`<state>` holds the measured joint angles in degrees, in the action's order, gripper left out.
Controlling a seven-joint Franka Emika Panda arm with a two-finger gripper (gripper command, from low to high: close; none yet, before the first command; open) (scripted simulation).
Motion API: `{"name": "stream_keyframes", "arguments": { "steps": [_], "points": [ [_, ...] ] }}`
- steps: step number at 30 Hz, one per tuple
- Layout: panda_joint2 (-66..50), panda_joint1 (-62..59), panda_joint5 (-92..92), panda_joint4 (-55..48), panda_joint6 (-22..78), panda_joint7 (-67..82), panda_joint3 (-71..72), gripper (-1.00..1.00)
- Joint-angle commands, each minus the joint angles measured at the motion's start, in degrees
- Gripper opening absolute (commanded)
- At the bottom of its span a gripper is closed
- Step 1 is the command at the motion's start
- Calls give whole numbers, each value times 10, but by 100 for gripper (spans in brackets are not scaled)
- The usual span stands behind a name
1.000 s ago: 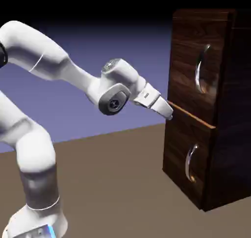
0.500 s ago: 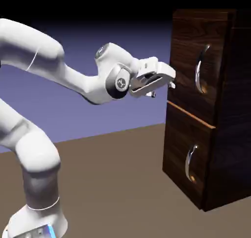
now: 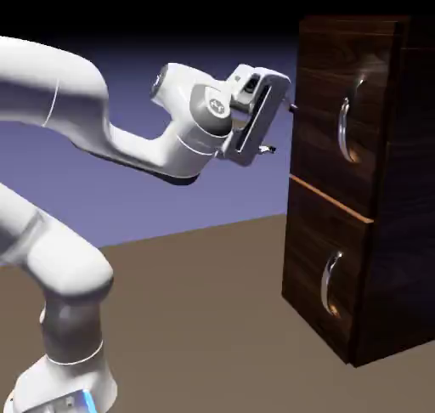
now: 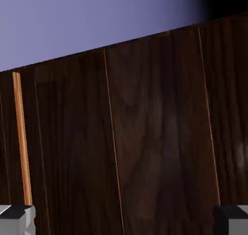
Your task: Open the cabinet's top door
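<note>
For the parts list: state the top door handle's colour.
Shiny silver handle, best in the exterior view.

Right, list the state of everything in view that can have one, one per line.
end effector: open, empty, level with the top door, short of its handle
top door: shut
top handle: untouched
lower panel: looks shut, a strip of orange wood showing along its top edge
lower handle: untouched

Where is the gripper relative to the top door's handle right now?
In the exterior view, the open gripper hangs just left of the top door, level with its handle but not touching it.
</note>
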<state>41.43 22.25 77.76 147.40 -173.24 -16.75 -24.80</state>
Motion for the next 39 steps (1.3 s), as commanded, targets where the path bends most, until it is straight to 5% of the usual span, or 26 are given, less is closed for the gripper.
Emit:
{"name": "stream_keyframes", "arguments": {
  "steps": [1,33,39],
  "points": [
    [3,7,25,-4,0,8,-8,0],
    [93,228,822,-144,8,272,-262,0],
    [56,315,849,-203,25,265,-321,0]
  ]
}}
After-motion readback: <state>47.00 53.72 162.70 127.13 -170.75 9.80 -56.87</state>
